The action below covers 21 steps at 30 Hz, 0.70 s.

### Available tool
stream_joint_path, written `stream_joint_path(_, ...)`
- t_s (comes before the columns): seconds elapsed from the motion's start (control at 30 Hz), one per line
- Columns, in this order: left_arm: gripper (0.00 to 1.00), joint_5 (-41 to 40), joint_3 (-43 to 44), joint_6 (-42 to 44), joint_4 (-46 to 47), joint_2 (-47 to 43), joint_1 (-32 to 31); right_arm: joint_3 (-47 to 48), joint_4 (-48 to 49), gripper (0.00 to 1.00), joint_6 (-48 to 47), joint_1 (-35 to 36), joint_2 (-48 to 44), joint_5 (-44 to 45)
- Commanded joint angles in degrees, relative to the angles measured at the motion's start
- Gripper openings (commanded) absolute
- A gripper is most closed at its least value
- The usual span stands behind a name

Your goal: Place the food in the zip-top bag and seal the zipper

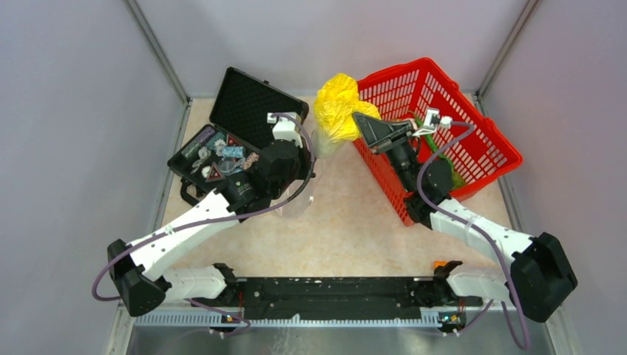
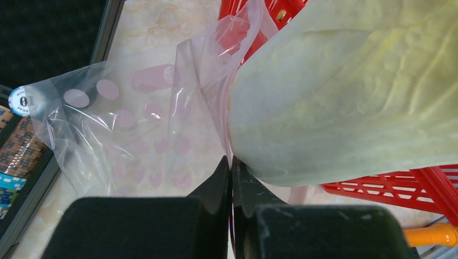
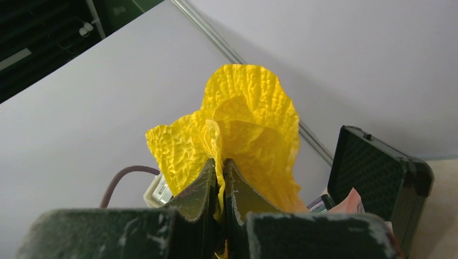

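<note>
Shows two robot arms meeting in the upper middle of the overhead view. Finds the right hand (image 1: 364,123) squeezed fully closed on a crinkled leaf of the yellow leafy bunch (image 1: 336,107), holding it up off the bench (image 1: 347,222), just left of the red basket (image 1: 384,89). Confirms that grip in the right wrist view, with yellow leaf pinched between the closed fingertips.

Finds the left hand (image 2: 231,167) closed as well, nipping a thin fold of the clear zip-top bag (image 2: 135,124) at lower centre of its own view. Seems meant to hold the bag's mouth up and open so the bunch can go in. Puts the pale base of the bunch right against the bag's upper edge, touching the film, in the upper right of that view. Cannot tell whether any of it is inside yet. Cannot pick out the zipper with certainty among the pink marks on the plastic.

Places an open black case (image 1: 248,100) holding round chips (image 1: 222,151) at upper left of the overhead view, beside the left arm.

Judged as food going in, with no other food visible in the bag and sealing not yet begun.
</note>
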Motion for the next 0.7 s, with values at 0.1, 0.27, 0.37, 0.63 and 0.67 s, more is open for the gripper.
stream_joint_path(0.1, 0.00, -2.23, -0.35, -1.34, 5.07, -4.16, 0.65, -1.04, 2.19, 0.00, 0.29, 0.80, -0.95, 1.53)
stream_joint_path(0.27, 0.00, -4.80, -1.19, -1.32, 5.45, -5.98, 1.08, -0.04, -3.92, 0.00, -6.58, 0.82, -3.27, 0.47)
stream_joint_path(0.37, 0.00, -5.38, -1.18, -1.15, 5.73, -6.73, 1.43, 0.19, -6.32, 0.00, -8.71, 0.78, -3.84, 0.09)
stream_joint_path(0.63, 0.00, -4.16, -1.20, -1.79, 6.32, -7.32, 1.87, -0.08, 1.91, 0.00, -11.07, 0.80, -1.31, -7.60)
stream_joint_path(0.67, 0.00, -3.72, -1.06, -2.10, 6.44, -7.15, 1.90, 0.06, 4.87, 0.00, -9.90, 0.80, -0.07, -8.86)
